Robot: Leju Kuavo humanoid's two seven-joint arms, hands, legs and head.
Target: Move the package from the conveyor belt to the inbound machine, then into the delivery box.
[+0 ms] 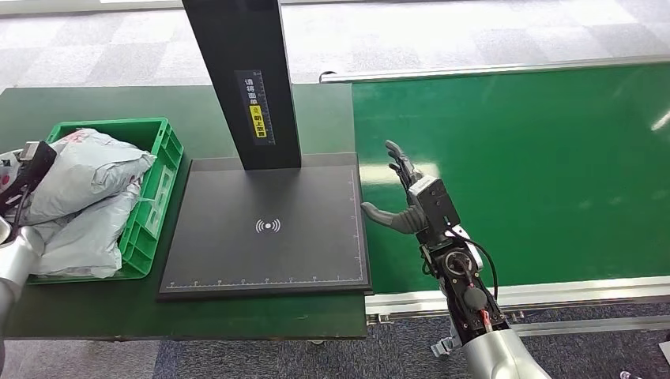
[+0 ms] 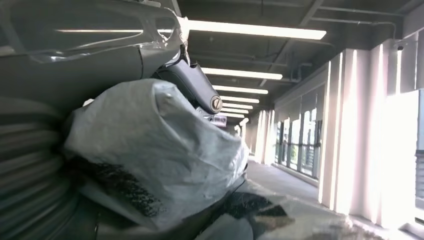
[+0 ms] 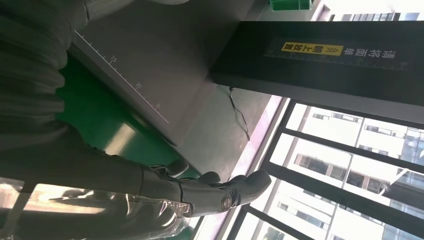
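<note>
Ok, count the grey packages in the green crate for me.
3 that I can make out: one package on top under the left hand, a second below it, a third at the near end. More may lie underneath.

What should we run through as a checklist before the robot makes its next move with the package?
1. Package held: not ok. The left hand is open over the green delivery box.
2. Room in the box: cannot tell. Grey packages already pile above its rim.
3. Inbound machine plate free: ok, nothing lies on it.
4. Right hand free: ok. It holds nothing, its fingers are spread, and it is over the conveyor belt beside the plate.
5. Next package on the belt: not ok, none on the visible stretch.
</note>
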